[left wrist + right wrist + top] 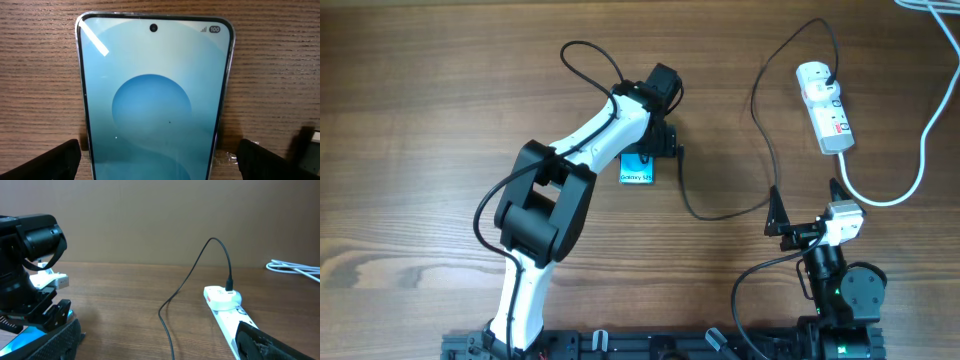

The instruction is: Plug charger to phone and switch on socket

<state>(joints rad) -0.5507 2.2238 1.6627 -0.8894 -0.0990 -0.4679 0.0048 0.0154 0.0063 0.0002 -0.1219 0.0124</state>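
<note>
A wooden tabletop (410, 90) carries everything. The white left arm (570, 150) reaches from the near left edge to the middle, its end effector (159, 150) spread wide just above the phone (155, 100), one finger on each side of it and neither gripping. The phone lies flat at mid-table, screen up. At the near right, the right end effector (157, 330) is also wide open and holds nothing. The socket (826, 108) lies far right, its thick white lead (920, 150) looping rightward. The charger (760, 100) runs from the socket's far end and curves leftward, ending beside the phone; its tip is hidden.
</note>
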